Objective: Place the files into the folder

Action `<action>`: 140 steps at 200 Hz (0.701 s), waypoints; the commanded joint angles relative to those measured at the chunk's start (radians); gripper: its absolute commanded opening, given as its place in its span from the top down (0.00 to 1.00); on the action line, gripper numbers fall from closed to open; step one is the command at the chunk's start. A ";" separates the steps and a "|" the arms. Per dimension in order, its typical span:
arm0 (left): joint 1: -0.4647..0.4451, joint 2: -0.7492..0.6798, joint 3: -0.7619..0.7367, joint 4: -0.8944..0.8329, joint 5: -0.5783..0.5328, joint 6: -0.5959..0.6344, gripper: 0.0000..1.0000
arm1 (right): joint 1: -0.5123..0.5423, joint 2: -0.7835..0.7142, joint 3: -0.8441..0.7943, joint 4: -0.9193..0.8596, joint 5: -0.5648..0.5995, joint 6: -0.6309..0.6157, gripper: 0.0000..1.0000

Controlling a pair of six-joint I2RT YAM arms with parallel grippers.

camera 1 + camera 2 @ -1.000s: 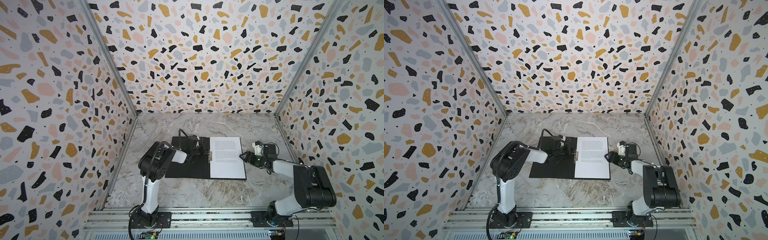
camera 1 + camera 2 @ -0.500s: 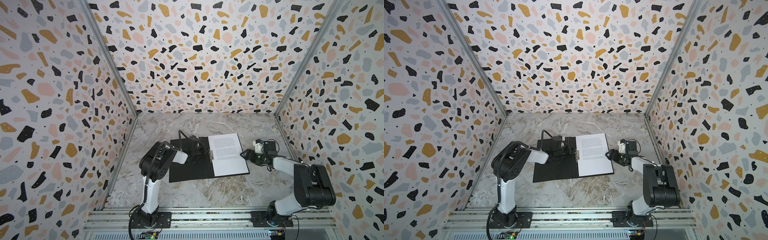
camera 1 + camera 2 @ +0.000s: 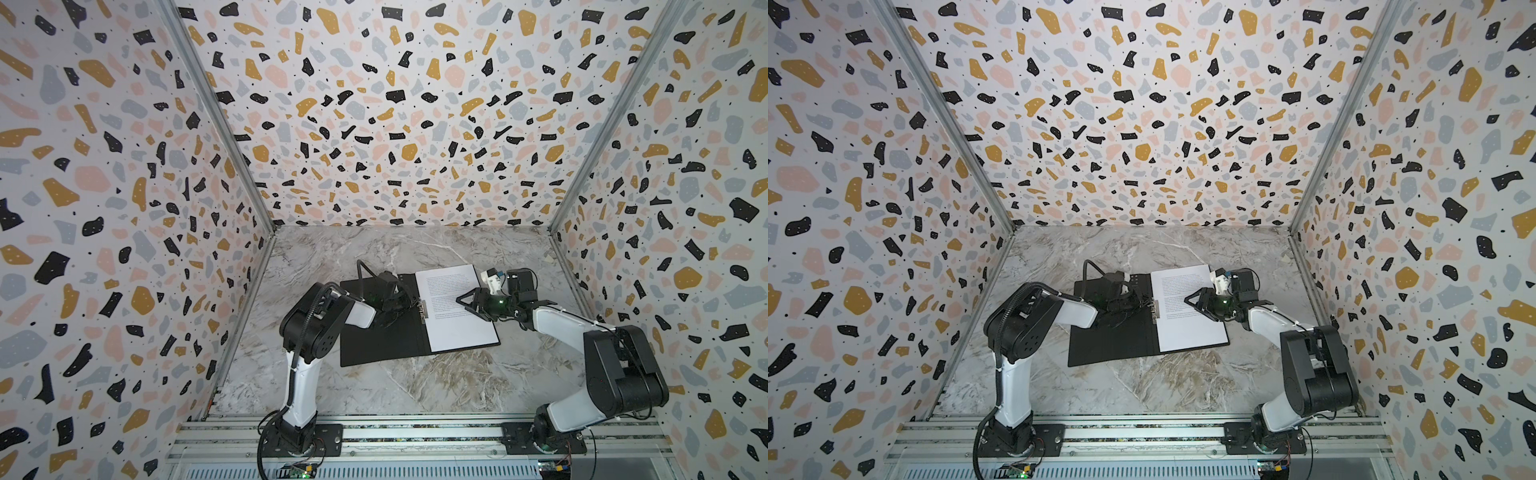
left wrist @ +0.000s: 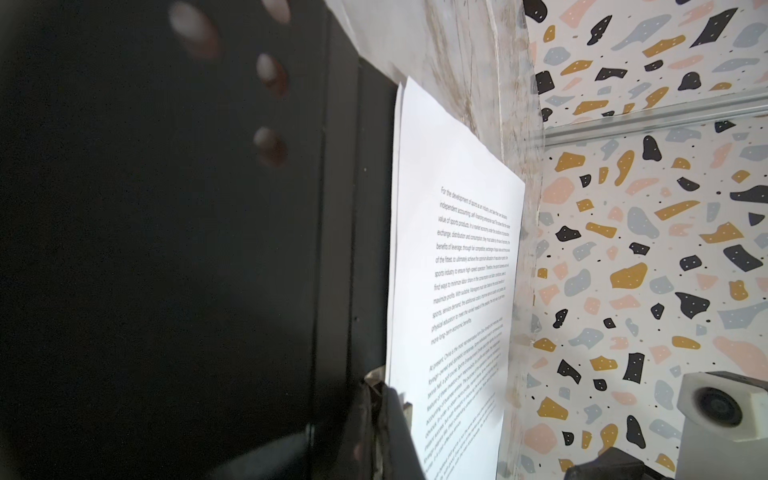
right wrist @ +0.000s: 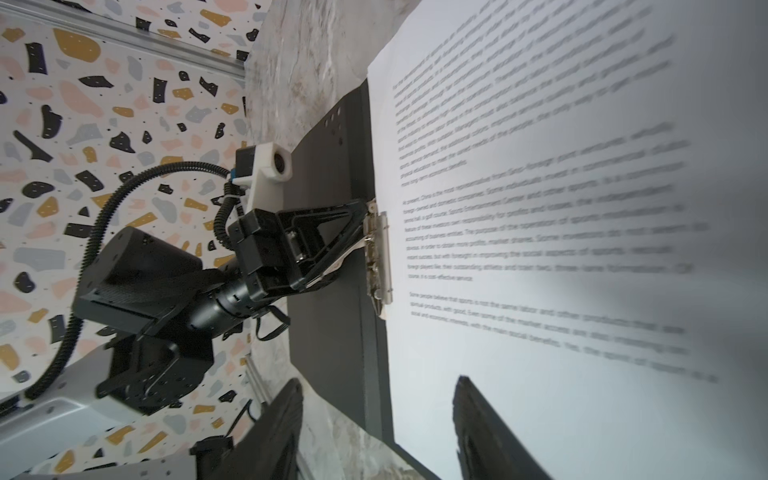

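Folder (image 3: 382, 336) had swung askew; right gripper (image 3: 462, 302), fingers spread, had slid over the sheet (image 3: 457, 332); left gripper (image 3: 412, 300) stayed clenched on the clip (image 3: 422, 310).

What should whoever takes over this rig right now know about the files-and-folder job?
Left pincer: shut on the metal clip at the spine.
Right pincer: open over the text sheet, apparently holding nothing.
Folder: lies open on the table, black inside up. The text sheet covers its right half, and a second white edge peeks out beneath it.
Done: paper laid inside.
Left: I cannot tell whether the paper sits under the clip; check that, release the clip, close the cover.
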 commanded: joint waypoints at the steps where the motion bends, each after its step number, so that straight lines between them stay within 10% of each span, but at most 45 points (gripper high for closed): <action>1: -0.002 0.029 0.032 -0.053 0.024 0.054 0.94 | 0.027 0.042 0.035 0.078 -0.098 0.165 0.46; 140: -0.002 0.056 0.089 -0.114 0.083 0.164 0.94 | 0.192 0.315 0.257 0.166 -0.190 0.377 0.62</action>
